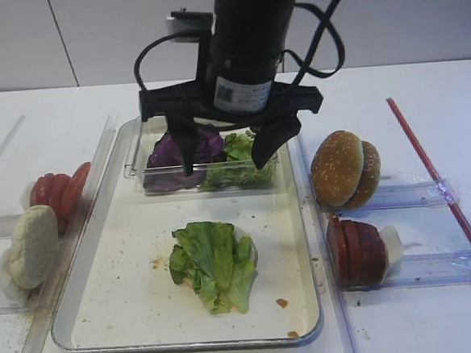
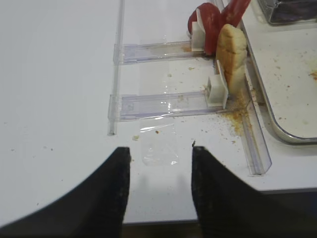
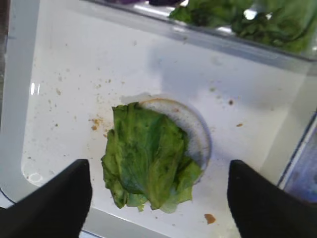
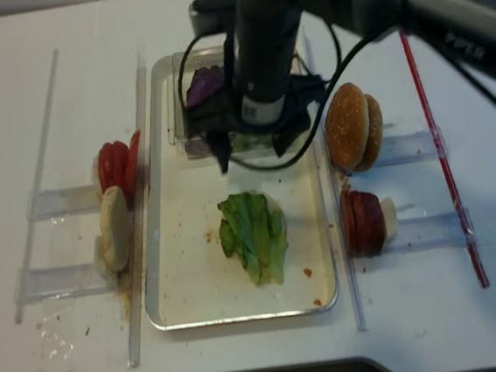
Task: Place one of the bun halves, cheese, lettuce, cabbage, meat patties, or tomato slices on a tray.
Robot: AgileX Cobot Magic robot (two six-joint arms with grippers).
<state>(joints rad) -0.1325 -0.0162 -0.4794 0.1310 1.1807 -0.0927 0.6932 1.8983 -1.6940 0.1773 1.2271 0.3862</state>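
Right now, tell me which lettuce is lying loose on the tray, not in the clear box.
The flat lettuce leaf mid-tray, covering a pale round slice, below the open right gripper. The other lettuce sits inside the clear box beside purple cabbage.

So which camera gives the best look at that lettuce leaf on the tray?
The right wrist view: the lettuce leaf sits large in the frame, revealing a pale round slice beneath it. Both high views show it smaller, mid-tray. The left wrist view misses it.

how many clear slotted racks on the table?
4. Two left of the tray: rear with tomato slices, front with a bun half. Two right: rear with the seeded bun, front with dark red slices. None look hidden.
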